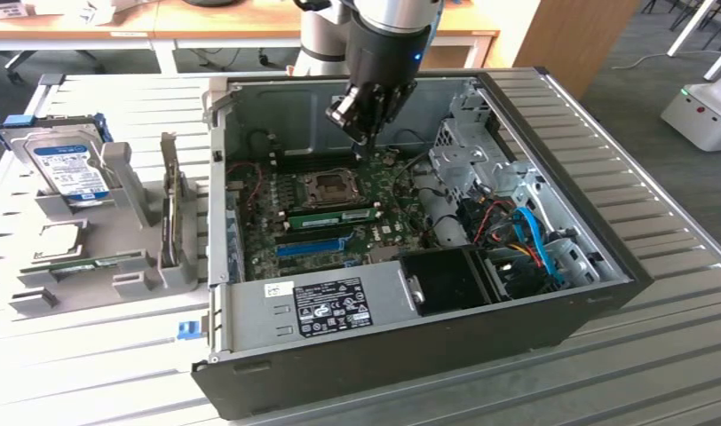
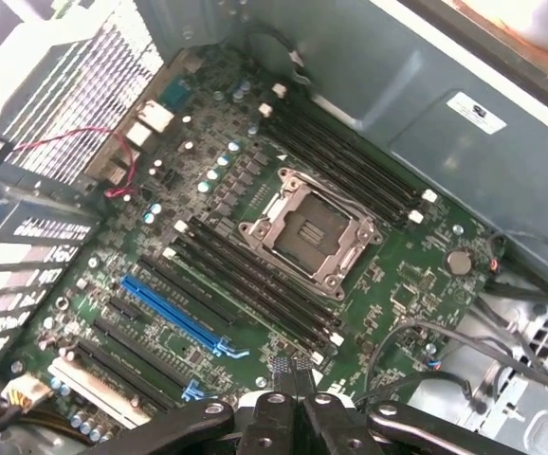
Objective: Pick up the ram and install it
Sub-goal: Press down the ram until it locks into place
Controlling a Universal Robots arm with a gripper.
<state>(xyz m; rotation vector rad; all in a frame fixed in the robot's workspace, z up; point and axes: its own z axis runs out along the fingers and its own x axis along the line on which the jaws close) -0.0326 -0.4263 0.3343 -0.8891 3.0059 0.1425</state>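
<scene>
An open black PC case is shown lying on a slatted grey table, its green motherboard exposed. The gripper, on a silver-and-black arm, is held above the upper part of the board with its dark fingers closed together and nothing between them; in the wrist view the same gripper is seen shut over the board's edge. A square metal CPU socket is flanked by rows of long black slots, with a blue slot beside them. A thin green ram stick is seated just below the socket at the frame's centre; another ram lies in a grey holder at lower left, below a blue-labelled drive.
</scene>
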